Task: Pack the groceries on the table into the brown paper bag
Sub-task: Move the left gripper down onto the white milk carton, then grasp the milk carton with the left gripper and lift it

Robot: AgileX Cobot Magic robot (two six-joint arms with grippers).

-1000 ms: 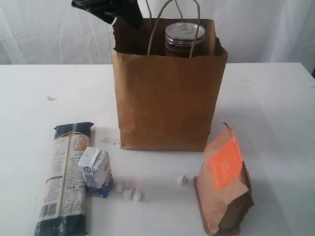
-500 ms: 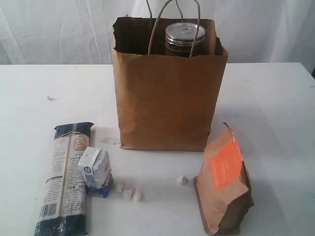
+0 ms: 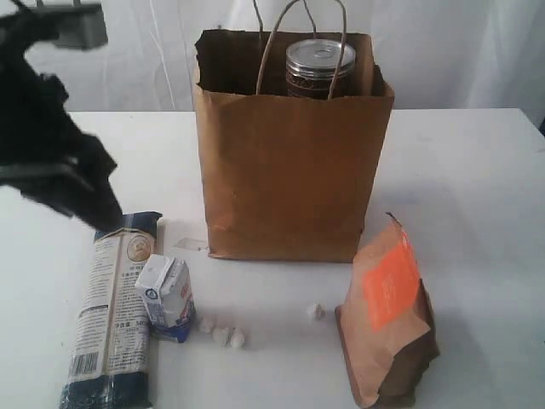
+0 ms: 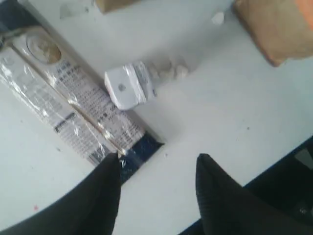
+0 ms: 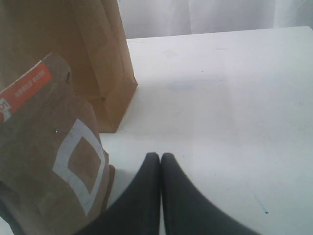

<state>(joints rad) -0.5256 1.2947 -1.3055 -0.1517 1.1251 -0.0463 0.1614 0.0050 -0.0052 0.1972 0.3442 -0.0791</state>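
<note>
Inside the bag (image 3: 289, 170), room seems free beside the silver-topped tin (image 3: 320, 58).

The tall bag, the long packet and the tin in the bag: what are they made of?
Brown paper bag: matte kraft paper, creased, with a ragged rim. Long dark-blue pasta packet: probably glossy plastic film; it wrinkles and glints. Silver-topped tin: shiny ringed top, likely metal; the body material is unclear.
</note>
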